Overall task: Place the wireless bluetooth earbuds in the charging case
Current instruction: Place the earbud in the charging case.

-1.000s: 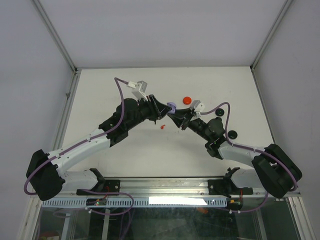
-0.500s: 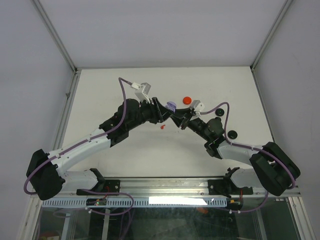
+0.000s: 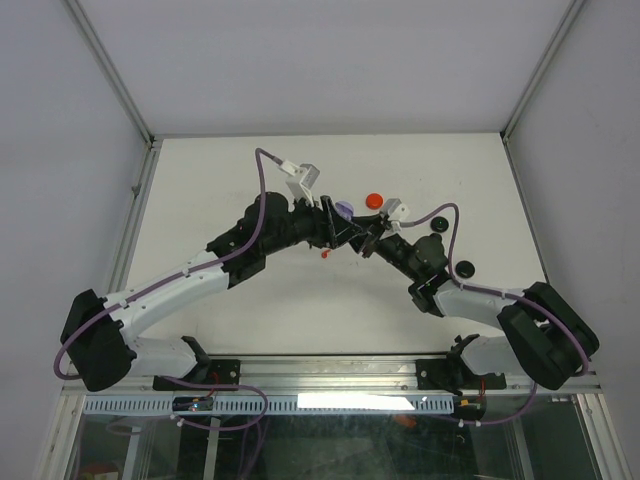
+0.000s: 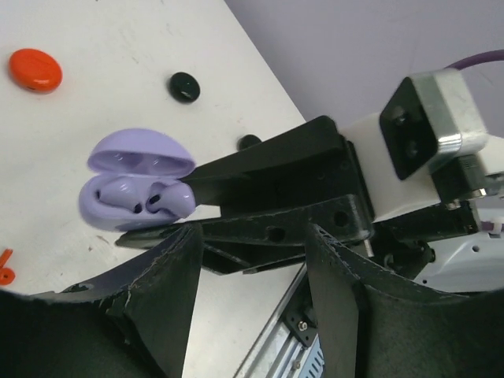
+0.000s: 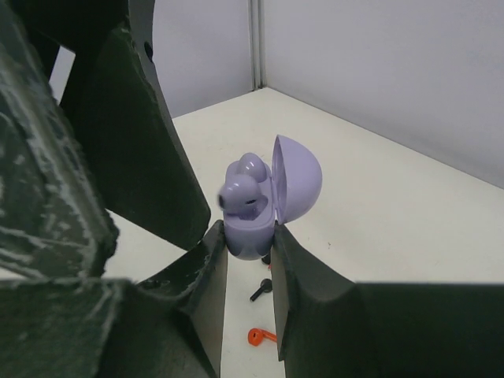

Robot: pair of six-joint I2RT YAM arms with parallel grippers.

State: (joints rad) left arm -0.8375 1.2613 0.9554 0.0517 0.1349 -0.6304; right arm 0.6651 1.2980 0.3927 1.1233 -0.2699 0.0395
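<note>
My right gripper [image 5: 250, 246] is shut on the base of an open lavender charging case [image 5: 253, 224], held above the table with its lid [image 5: 298, 179] hinged up. Two lavender earbuds [image 5: 242, 194] sit in the case; the front one looks raised. The case also shows in the left wrist view [image 4: 130, 183] and the top view [image 3: 344, 210]. My left gripper [image 4: 252, 303] is open and empty, right beside the case [image 3: 333, 226]. A red earbud [image 5: 262, 336] and a black earbud [image 5: 263, 289] lie on the table below the case.
A closed red case [image 3: 374, 200] lies just behind the grippers. Two black cases [image 3: 437, 226] [image 3: 464, 268] lie to the right beside the right arm. The white table [image 3: 220, 170] has walls on three sides.
My left arm has swung right and its gripper has closed in beside the right gripper. The right gripper still holds the lavender case in about the same place.
</note>
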